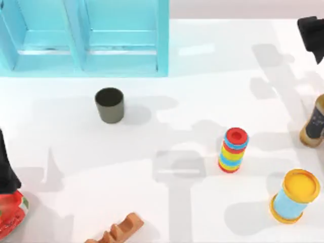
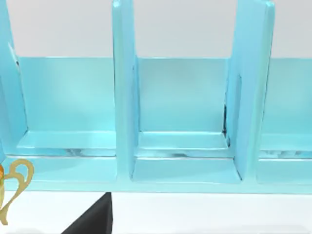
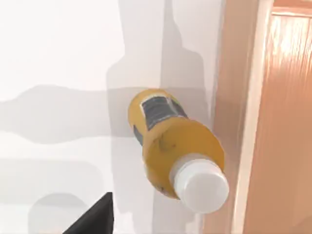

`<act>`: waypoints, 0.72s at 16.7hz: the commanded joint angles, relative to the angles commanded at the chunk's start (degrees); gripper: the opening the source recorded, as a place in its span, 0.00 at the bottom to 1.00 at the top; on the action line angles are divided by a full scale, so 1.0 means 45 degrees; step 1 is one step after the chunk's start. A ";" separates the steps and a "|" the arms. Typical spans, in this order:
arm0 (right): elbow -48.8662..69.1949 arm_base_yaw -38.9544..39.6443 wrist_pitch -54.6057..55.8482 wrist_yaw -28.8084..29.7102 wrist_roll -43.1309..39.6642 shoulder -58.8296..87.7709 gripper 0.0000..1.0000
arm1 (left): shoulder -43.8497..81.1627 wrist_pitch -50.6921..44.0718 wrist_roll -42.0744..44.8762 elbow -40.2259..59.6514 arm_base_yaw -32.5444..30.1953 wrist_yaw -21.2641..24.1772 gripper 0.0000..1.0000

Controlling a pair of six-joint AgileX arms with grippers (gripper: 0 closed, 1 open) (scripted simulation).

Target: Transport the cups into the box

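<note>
Nothing is gripped yet: you must reach the grey-olive cup point(image 1: 109, 105) left of centre, below the box point(image 1: 121, 58); claw states, cannot tell.

The dark grey-olive cup point(image 1: 109, 105) looks like dull, smooth plastic, the light-blue box point(image 1: 83, 38) is smooth and a bit shiny like painted wood, the yellow bottle point(image 3: 170, 146) is shiny plastic, and the white table point(image 1: 167, 167) looks smooth and flat

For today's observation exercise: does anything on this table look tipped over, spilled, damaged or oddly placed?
Nothing stands out. The dark cup stands upright, mouth open, in front of the blue box. The ring stack, the yellow-lidded tub and the yellow bottle are upright too, with no spill visible.
</note>
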 joint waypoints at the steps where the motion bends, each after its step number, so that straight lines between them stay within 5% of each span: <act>1: 0.1134 0.1171 0.0048 0.0260 0.1022 0.0949 1.00 | 0.0000 0.0000 0.0000 0.0000 0.0000 0.0000 1.00; 7: 0.7049 0.6334 0.0576 0.1676 0.6239 0.6082 1.00 | 0.0000 0.0000 0.0000 0.0000 0.0000 0.0000 1.00; 12: 1.0358 0.8726 0.1087 0.2452 0.8956 0.8880 1.00 | 0.0000 0.0000 0.0000 0.0000 0.0000 0.0000 1.00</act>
